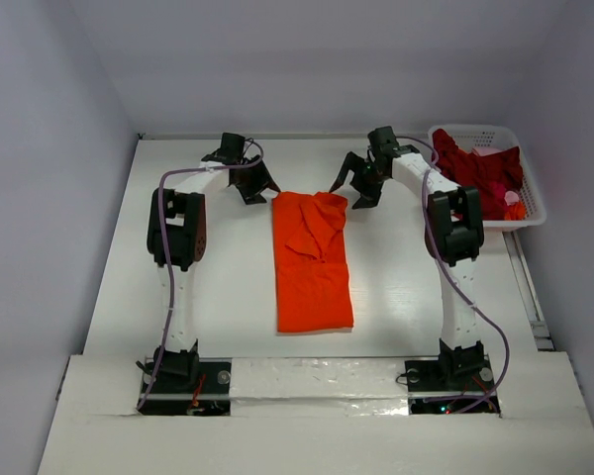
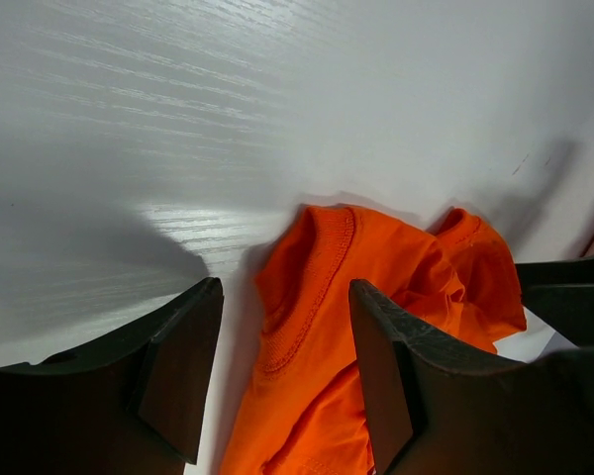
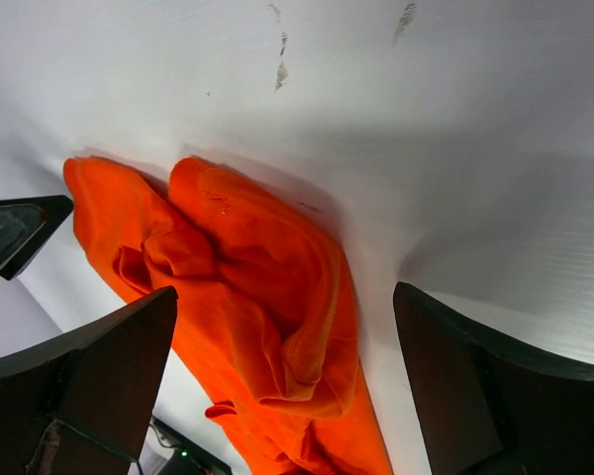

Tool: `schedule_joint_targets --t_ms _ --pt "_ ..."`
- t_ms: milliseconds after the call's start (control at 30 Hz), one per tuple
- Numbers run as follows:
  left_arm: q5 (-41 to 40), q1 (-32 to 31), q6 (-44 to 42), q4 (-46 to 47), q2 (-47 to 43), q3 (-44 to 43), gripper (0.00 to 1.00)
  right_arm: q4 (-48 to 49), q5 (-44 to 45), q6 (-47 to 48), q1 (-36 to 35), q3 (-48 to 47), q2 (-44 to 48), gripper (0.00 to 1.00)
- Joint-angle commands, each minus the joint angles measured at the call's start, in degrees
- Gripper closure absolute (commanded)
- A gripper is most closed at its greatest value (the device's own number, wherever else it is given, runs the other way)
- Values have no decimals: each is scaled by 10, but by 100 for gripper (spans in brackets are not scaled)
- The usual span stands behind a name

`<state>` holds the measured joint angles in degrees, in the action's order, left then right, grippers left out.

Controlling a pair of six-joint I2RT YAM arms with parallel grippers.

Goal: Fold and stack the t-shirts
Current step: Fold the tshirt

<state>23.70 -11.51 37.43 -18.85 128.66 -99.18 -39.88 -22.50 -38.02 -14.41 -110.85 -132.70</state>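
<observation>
Basket [image 1: 536, 201] far R: crimson t-shirts [image 1: 472, 168] heaped inside.

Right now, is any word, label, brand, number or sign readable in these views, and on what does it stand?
None is readable. The orange shirt, red shirts, basket, table, left arm and right arm show no lettering. The marks on the table are scuffs, not text.

No text, label, brand, number or sign can be read in any view. The orange t-shirt [image 1: 314, 262] is plain, and the white lattice basket [image 1: 520, 224] and the surface [image 1: 228, 277] carry no legible marking.
</observation>
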Motion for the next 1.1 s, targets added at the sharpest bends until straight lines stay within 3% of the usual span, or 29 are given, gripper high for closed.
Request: schedule_joint_targets --t_ms 0,433,767,933,1000,1067 --pt "-4 0 -15 -15 -16 -28 50 25 -28 -14 -4 -9 1 5" --pt "-3 0 -15 -14 -26 -15 50 29 -44 -23 -15 -25 -29 15" --pt "-9 0 -24 -23 -39 -22 50 33 -11 -26 -15 -21 -25 40" --pt "-9 0 -24 -22 -40 -9 50 43 3 -26 -15 -17 -18 45" --pt "-9 0 -24 -17 -42 -2 50 42 4 -23 -15 -20 -19 56" --pt "-9 0 -25 -15 -41 1 50 39 3 -26 -15 -21 -20 98"
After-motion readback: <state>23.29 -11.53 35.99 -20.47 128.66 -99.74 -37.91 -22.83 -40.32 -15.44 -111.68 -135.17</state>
